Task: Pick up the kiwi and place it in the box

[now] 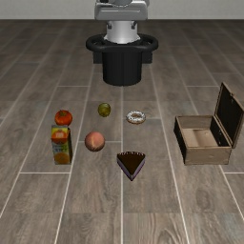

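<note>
A small, round, olive-green kiwi (pixel 104 109) lies on the grey-brown wood-plank floor (pixel 181 205), just in front of the robot's black cylindrical pedestal (pixel 121 59) and slightly toward the exterior view's left. It rests free, with nothing touching it. The white arm (pixel 122 13) rises above the pedestal at the top edge of the view. Whether the end effector is released or clenched cannot be told from here.

Near the kiwi, toward the exterior view's right, sits a small pale ring-shaped doughnut (pixel 136 117). An open brown wooden box (pixel 203 140) with its hinged lid standing up is well apart from the kiwi, at the exterior view's right.

On the exterior view's left, a red tomato (pixel 63 117) sits just behind an upright orange juice carton (pixel 61 146). A round pinkish peach (pixel 93 141) lies beside the carton, and a dark chocolate cake wedge (pixel 131 164) lies lower in the view.
</note>
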You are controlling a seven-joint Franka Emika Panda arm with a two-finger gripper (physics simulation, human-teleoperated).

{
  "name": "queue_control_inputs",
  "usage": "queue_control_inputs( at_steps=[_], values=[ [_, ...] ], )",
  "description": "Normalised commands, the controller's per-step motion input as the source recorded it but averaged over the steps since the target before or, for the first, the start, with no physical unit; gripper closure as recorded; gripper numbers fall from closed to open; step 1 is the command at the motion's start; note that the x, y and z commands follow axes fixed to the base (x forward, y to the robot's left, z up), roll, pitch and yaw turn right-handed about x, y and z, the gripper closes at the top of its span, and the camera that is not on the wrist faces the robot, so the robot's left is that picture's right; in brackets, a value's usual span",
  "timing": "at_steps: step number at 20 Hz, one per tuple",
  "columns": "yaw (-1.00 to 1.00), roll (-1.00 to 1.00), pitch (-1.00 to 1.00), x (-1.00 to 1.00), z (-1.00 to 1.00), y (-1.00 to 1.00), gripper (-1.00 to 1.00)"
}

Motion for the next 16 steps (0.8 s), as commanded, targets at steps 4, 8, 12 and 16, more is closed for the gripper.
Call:
queue_control_inputs(
  at_steps=[4, 8, 12, 16],
  values=[
    [0.0, 0.0, 0.0, 0.0, 0.0, -1.0, -1.0],
    [0.0, 0.0, 0.0, 0.5, 0.0, -0.5, -1.0],
    [0.0, 0.0, 0.0, 1.0, 0.0, 0.0, -1.0],
    [0.0, 0.0, 0.0, 0.5, -0.5, 0.0, -1.0]
  ],
)
